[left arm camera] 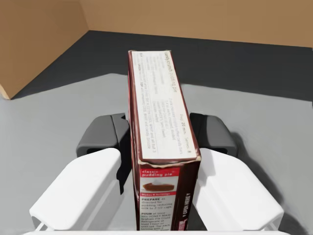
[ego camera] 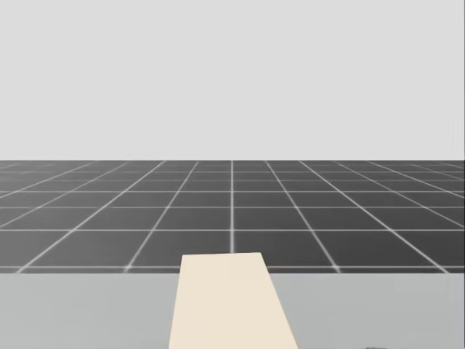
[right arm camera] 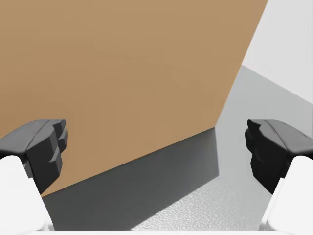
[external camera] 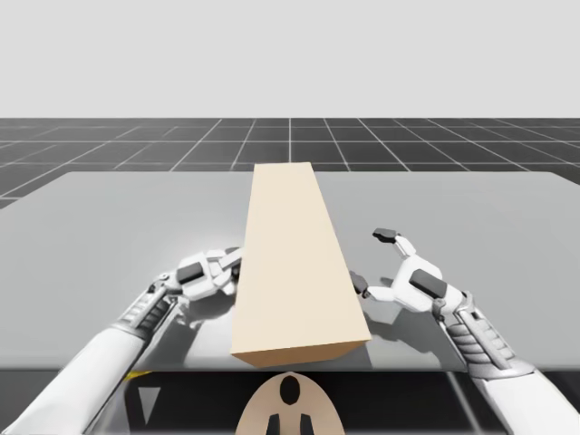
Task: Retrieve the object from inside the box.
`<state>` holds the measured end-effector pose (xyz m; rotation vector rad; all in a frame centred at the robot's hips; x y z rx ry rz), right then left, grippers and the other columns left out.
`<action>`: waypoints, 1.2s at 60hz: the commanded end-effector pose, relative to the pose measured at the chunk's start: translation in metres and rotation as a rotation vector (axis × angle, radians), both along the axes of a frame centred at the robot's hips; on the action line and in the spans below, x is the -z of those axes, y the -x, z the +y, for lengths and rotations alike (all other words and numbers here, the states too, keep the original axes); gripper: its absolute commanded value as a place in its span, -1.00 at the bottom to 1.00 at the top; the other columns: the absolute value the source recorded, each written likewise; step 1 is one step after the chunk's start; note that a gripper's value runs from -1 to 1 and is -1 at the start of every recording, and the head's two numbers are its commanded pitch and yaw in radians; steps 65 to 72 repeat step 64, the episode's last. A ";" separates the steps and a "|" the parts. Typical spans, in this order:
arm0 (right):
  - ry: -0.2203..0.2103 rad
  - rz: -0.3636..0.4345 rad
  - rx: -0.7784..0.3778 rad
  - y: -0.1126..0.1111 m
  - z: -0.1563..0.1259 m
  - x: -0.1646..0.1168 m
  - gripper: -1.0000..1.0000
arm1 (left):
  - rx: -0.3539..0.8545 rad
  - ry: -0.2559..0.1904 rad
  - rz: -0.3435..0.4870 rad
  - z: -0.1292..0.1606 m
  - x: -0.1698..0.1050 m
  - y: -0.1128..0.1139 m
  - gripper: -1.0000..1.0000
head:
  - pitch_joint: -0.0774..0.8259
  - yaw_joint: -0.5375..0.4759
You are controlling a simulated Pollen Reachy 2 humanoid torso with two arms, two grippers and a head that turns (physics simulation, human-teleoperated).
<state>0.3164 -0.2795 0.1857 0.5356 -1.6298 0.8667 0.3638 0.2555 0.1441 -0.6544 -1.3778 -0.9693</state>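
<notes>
Left gripper point(left arm camera: 159, 134) first: it is clamped on the dark red carton point(left arm camera: 156, 93). Both dark pads point(left arm camera: 105, 134) press its broad faces from two sides, and the narrow printed edge runs straight ahead between the fingers. That grip makes sense, since squeezing the flat sides keeps a slim carton from twisting. The carton looks like thin printed card with crisp corners and a slightly worn top edge, so it is light but easy to dent if pinched hard.

Past the carton, brown walls of the tan box point(left arm camera: 195, 19) rise ahead of the gripper and to one side, with a band of shadow at their foot. The carton looks to be inside the box or right at its mouth, though I can't tell how far out it has come. From above, my left gripper point(external camera: 227, 267) is tucked against the tan box's point(external camera: 290, 263) left flank, low over the grey tabletop point(external camera: 109, 227).

Now the right gripper point(right arm camera: 157, 144). Its fingers are spread wide with nothing between them, and they face a plain brown wall. In the high view it sits just beside the box's right flank point(external camera: 373, 258), likely placed to brace the box.

The box is long, tall and matte, like smooth cardboard. The tabletop has a fine, pebbled finish.
</notes>
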 end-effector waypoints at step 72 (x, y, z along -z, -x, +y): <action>-0.011 -0.007 0.026 -0.001 -0.009 -0.004 -1.00 | -0.339 0.027 -0.400 0.109 -0.236 -0.015 1.00 | -0.78 0.05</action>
